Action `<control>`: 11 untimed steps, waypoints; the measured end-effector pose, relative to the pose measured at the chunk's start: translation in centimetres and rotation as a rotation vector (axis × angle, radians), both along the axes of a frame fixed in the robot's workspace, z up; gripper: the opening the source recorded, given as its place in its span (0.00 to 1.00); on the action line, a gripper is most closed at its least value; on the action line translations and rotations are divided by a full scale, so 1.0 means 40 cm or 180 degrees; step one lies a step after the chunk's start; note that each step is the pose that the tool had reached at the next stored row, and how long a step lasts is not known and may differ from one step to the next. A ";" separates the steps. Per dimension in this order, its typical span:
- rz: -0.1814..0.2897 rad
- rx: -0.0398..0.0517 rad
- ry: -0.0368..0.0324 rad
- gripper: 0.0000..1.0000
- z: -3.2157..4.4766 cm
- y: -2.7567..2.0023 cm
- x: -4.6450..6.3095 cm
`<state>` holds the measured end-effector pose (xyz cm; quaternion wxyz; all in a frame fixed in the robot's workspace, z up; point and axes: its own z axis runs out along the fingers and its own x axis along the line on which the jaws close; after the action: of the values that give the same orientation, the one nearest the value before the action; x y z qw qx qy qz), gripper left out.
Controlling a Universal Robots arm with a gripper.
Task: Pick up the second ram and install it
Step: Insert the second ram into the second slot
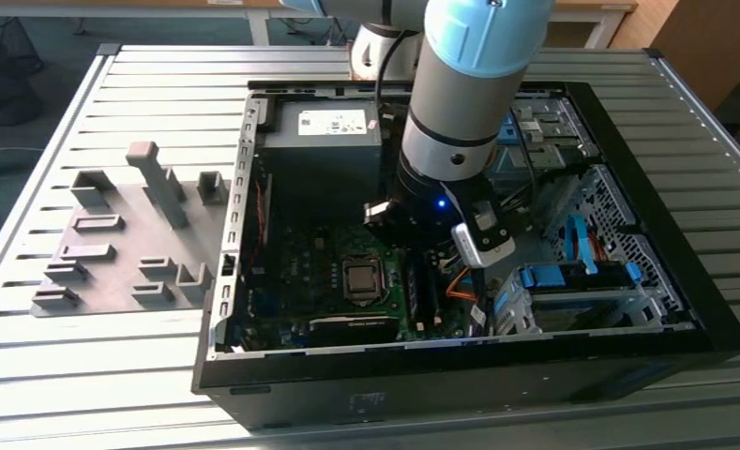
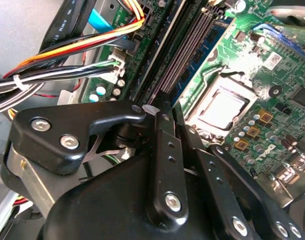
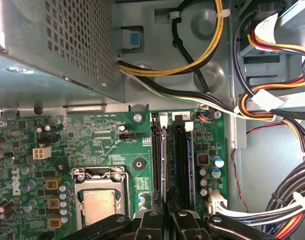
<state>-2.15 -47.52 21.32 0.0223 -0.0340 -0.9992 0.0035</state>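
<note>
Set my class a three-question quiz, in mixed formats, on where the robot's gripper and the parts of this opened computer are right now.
1. True or false: the gripper is down inside the computer case.
2. Which sits next to the memory slots on the motherboard? A) processor socket B) a keyboard C) a screwdriver
3. Fill in: the grey holder fixture stands on the table at the exterior view's ____ of the case.
Key: 1 true; 2 A; 3 left.
</note>
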 end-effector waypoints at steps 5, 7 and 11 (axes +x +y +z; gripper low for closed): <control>0.0000 -0.0001 0.0000 0.14 0.000 -0.001 0.001; 0.0000 -0.0001 0.0000 0.14 0.000 -0.002 0.002; 0.0000 -0.0001 0.0000 0.14 -0.002 -0.001 0.002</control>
<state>-2.08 -47.58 21.22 0.0224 -0.0341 -0.9992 0.0036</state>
